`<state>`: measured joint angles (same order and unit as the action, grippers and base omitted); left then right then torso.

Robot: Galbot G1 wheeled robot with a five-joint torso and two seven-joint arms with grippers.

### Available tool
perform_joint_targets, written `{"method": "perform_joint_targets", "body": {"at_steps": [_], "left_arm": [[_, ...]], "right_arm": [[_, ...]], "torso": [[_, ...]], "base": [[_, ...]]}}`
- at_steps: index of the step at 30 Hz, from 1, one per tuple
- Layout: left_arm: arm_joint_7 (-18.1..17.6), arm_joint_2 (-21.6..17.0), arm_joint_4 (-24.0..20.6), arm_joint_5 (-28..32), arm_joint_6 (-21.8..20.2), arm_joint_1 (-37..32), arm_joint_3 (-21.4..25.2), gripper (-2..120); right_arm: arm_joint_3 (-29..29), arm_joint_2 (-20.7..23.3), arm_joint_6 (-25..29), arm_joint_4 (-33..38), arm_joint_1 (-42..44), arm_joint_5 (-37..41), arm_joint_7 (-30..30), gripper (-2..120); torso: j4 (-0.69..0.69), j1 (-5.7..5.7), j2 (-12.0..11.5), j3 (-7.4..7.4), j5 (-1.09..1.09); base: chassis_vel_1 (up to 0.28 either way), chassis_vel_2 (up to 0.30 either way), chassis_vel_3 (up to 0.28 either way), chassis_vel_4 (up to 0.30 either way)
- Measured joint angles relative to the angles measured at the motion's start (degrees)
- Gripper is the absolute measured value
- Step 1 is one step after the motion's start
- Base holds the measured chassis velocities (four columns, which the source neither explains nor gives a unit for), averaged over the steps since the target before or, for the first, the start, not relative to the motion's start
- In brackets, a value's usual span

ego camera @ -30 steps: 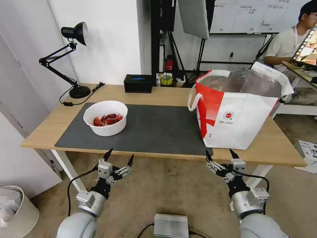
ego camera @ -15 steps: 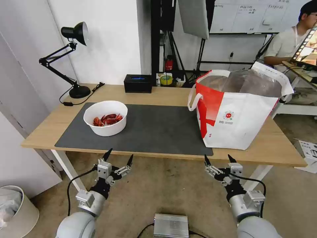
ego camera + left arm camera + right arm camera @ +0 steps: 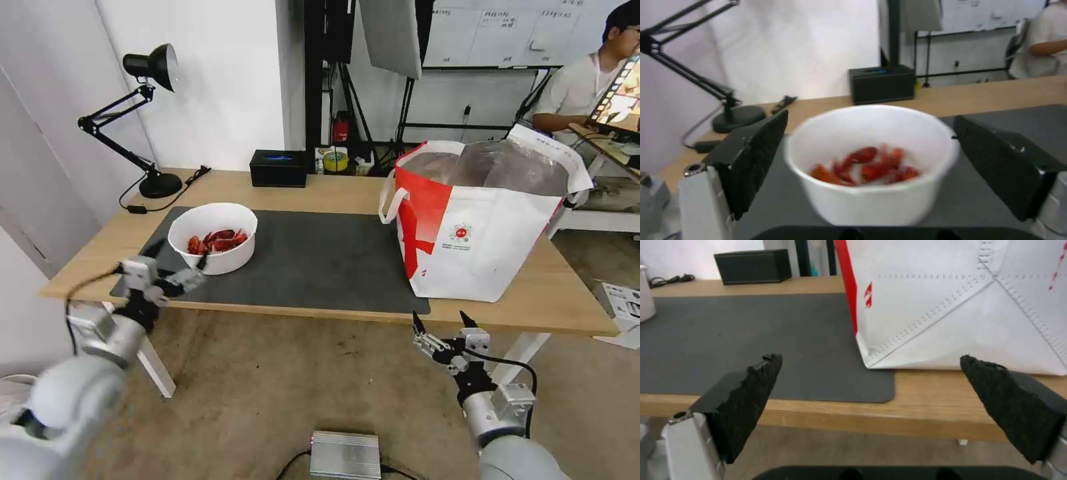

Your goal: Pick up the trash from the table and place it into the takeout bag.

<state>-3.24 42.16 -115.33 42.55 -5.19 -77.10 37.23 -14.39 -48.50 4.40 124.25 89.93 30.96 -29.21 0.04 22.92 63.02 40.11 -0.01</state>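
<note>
head view: light-wood table, grey mat

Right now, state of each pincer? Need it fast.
Left pincer: open, holding nothing, at the near side of the white bowl.
Right pincer: open, holding nothing, just in front of the table edge near the bag.

Bright, even room light; left arm smeared by motion blur

A white round bowl of red crayfish shells sits on a dark grey mat, framed between the left gripper's two wide-spread black fingers. Along the bench's far edge stand a black tissue box and a desk lamp.
</note>
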Motion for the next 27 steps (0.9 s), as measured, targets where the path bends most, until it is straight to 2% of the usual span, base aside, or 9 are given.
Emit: {"method": "perform_joint_targets", "body": {"at_steps": [7,12,14,17,19,20,21,24,27], "left_arm": [[-1.3,-6.4,6.9,9.8,-3.1,11.8,-6.7,100],[-1.3,-9.7,13.5,15.6,-4.9,21.4,-15.1,100],[-1.1,-10.7,17.0,17.1,-5.8,26.8,-20.4,100],[-1.0,-10.8,17.6,17.4,-6.0,27.8,-21.4,100],[-1.1,-11.0,21.0,19.1,-7.3,33.8,-26.4,100],[-1.0,-10.7,24.1,20.8,-8.9,39.5,-31.2,100],[-1.0,-10.7,24.1,20.8,-8.9,39.5,-31.2,100],[-0.9,-7.8,33.2,22.3,-13.1,51.6,-42.0,100],[-0.8,-6.4,36.6,22.0,-15.2,54.9,-44.9,100]], "right_arm": [[0.0,0.0,0.0,0.0,0.0,0.0,0.0,100],[0.0,0.0,0.0,0.0,0.0,0.0,0.0,100],[0.0,0.0,0.0,0.1,0.0,0.0,0.0,100],[0.0,0.0,0.0,0.1,0.0,0.0,0.0,100],[0.0,0.0,0.0,0.1,0.0,0.0,0.0,100],[0.0,0.0,0.0,0.1,0.0,0.0,0.1,100],[0.0,0.0,0.0,0.1,0.0,0.0,0.1,100],[0.0,0.0,0.0,0.1,0.0,0.0,0.1,100],[0.0,0.0,0.0,0.1,0.0,0.0,0.1,100]], "torso": [[-0.05,0.01,0.0,0.01,0.02],[-0.03,0.01,0.0,0.00,-0.01],[-0.03,0.01,0.0,0.00,0.01],[-0.03,0.01,0.0,0.00,0.00],[-0.04,0.01,0.0,0.00,-0.01],[-0.05,0.01,0.0,0.00,0.03],[-0.05,0.01,0.0,0.00,0.03],[-0.05,0.01,0.0,0.01,0.01],[-0.05,0.02,0.0,0.00,0.02]], "base": [[0.000,0.000,0.000,0.000],[0.000,0.000,0.000,0.000],[0.000,0.000,0.000,0.000],[0.000,0.000,0.000,0.000],[0.000,0.000,0.000,0.000],[0.000,0.000,0.000,0.000],[0.000,0.000,0.000,0.000],[0.000,0.000,0.000,0.000],[0.000,0.000,0.000,0.000]]}}
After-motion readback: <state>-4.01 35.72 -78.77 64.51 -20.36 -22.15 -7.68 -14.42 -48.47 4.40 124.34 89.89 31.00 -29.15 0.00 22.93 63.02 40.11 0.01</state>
